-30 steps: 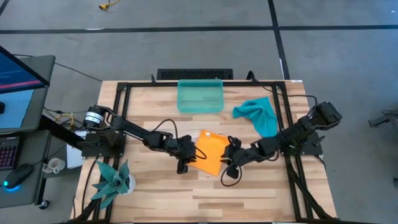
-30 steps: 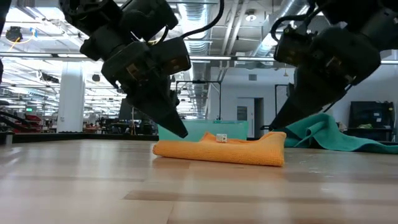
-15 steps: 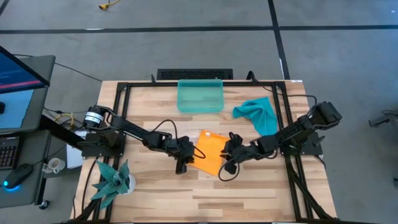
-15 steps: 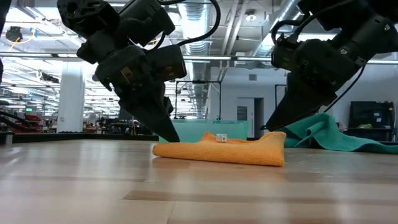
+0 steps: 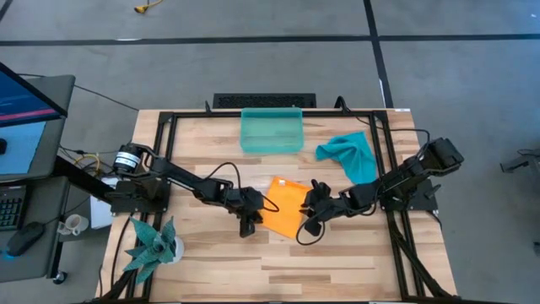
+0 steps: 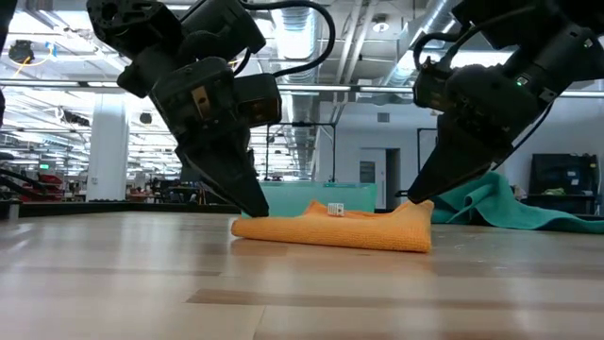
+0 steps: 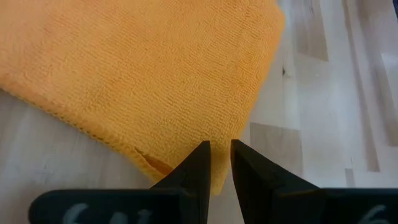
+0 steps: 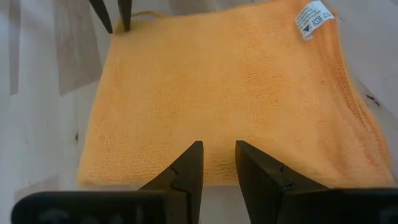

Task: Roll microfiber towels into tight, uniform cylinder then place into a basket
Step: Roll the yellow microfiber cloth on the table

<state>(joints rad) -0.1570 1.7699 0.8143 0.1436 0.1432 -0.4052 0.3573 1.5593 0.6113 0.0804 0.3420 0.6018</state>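
— Where's the orange towel (image 5: 284, 210)?

— Folded flat, mid-worktop (image 5: 337, 253), basket (image 5: 272, 131) at the far edge. My left fingers (image 7: 219, 163) — narrowly parted — straddle its left corner; my right fingers (image 8: 215, 165), slightly wider, press its right edge. Neither grips cloth.

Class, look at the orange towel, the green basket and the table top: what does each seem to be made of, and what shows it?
Orange towel: soft knitted cloth, probably microfiber; fine looped weave, stitched edge, sewn white label.
Basket: seemingly translucent sea-green plastic; the base shows through its smooth walls.
Table top: pale wood planks, smooth, slightly glossy finish; grain and plank joints show.
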